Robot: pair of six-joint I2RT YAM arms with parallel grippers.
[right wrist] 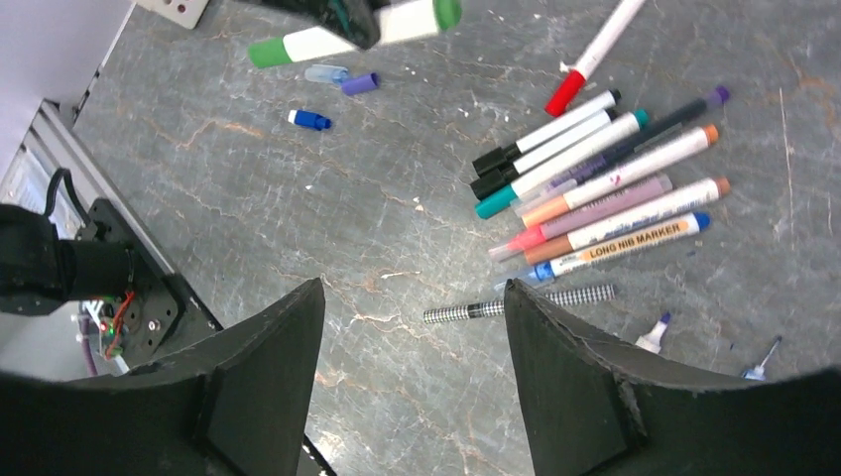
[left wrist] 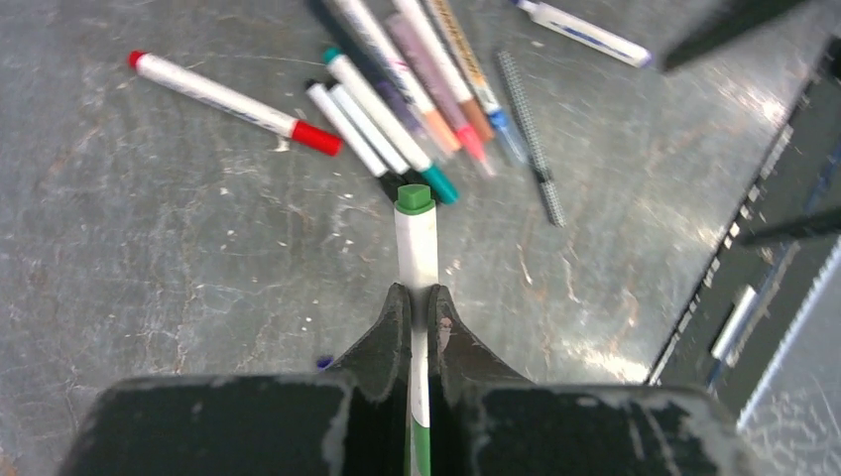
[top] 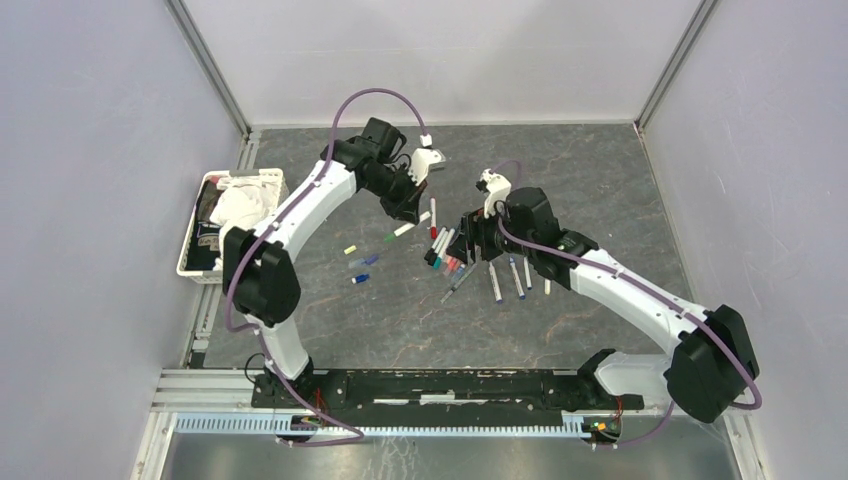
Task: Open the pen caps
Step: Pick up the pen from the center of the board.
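My left gripper (left wrist: 418, 290) is shut on a white pen (left wrist: 417, 248) with a green cap (left wrist: 414, 196) on its far end, held above the table. In the top view this gripper (top: 412, 215) and the pen (top: 400, 232) sit left of the pen pile (top: 440, 250). My right gripper (right wrist: 415, 297) is open and empty, hovering beside the pile (right wrist: 605, 188); the top view shows it (top: 462, 240) at the pile's right. Loose caps lie left of the pile: yellow (top: 350, 249), purple (right wrist: 359, 83) and blue (right wrist: 309, 120).
A red-capped pen (left wrist: 233, 102) lies apart from the pile. A checked pen (right wrist: 521, 303) lies near my right fingers. Several uncapped pens (top: 515, 277) lie right of the pile. A white basket (top: 185, 250) with cloths stands at the left edge.
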